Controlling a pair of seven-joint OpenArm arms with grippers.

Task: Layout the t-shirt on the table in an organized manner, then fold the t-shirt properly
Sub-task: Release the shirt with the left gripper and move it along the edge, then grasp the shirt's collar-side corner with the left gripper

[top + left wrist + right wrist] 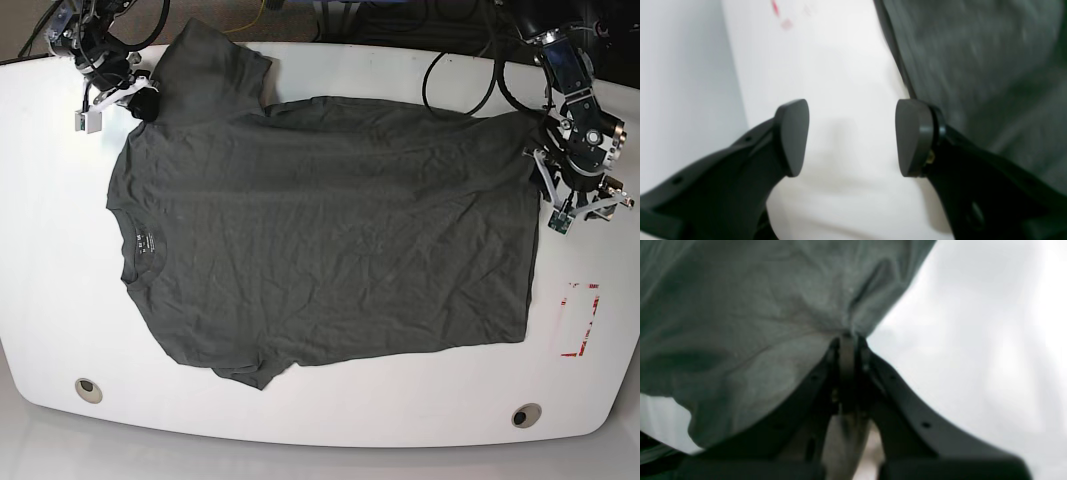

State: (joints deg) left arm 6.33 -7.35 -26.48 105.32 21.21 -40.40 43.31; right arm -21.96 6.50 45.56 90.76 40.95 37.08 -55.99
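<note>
The dark charcoal t-shirt [320, 230] lies spread flat and wrinkly on the white table [330, 420], neck to the left and hem to the right. In the base view my right gripper [146, 100] sits at the far-left sleeve. The right wrist view shows that gripper [848, 340] shut on a pinch of the grey fabric [740, 323], which bunches at the tips. My left gripper [568, 203] hovers by the hem's far right corner. In the left wrist view it [853, 138] is open over bare table, with the shirt's edge [973, 66] beside its right finger [915, 136].
A red tape rectangle [580, 320] marks the table right of the hem, and shows blurred in the left wrist view [775, 8]. Two round grommets [88, 389] [526, 414] sit near the front edge. Cables [440, 60] trail over the back edge behind both arms.
</note>
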